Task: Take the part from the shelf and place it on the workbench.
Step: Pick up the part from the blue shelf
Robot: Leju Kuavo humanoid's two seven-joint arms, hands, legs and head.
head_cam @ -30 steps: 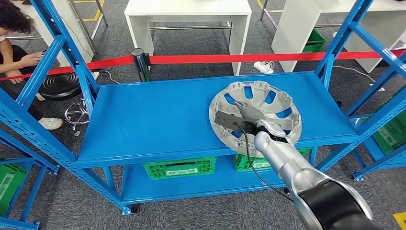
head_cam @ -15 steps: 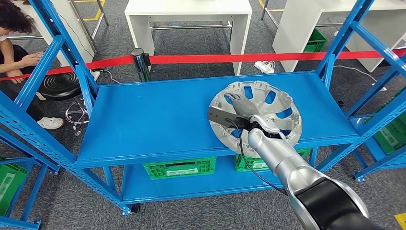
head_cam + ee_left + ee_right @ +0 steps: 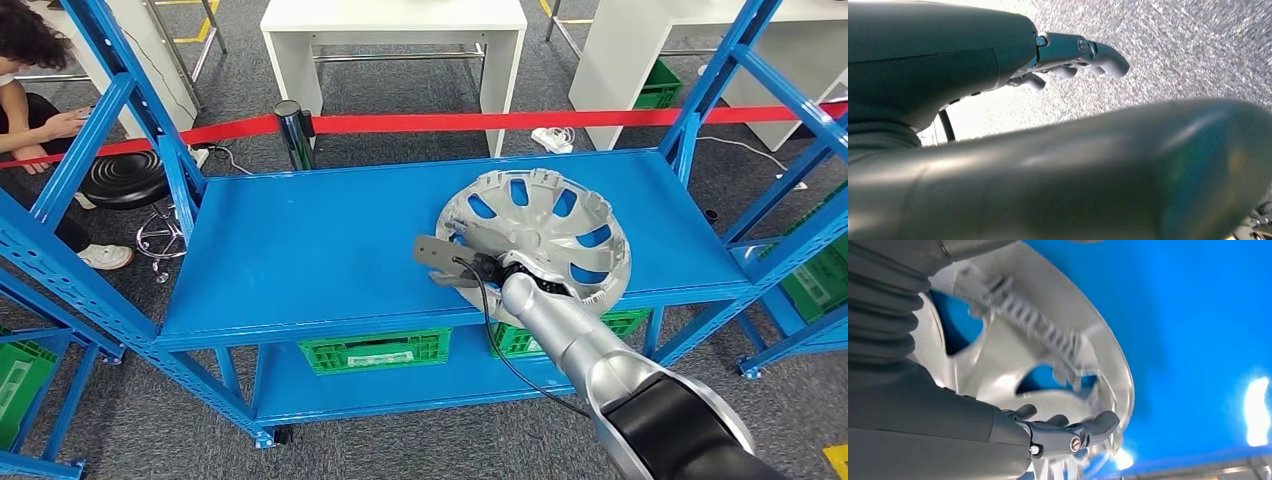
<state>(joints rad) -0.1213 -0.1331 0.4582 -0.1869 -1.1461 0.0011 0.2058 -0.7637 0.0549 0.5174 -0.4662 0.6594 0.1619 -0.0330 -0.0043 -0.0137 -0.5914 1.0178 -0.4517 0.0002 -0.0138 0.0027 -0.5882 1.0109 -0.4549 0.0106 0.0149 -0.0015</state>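
A silver wheel cover lies hollow side up on the right part of the blue shelf. My right hand is at the cover's near-left rim, with the arm coming in from the lower right. In the right wrist view the dark fingers lie lightly curled beside the wheel cover's rim, and I see nothing held between them. My left hand hangs over grey floor with its fingers loosely apart, holding nothing.
Green crates stand on the lower shelf. Blue uprights frame both shelf ends. A red barrier tape runs behind, with white tables beyond. A person sits at the far left by a black stool.
My right hand has moved left and nearer, from inside the wheel cover's hollow to its near-left rim. The wheel cover has not moved.
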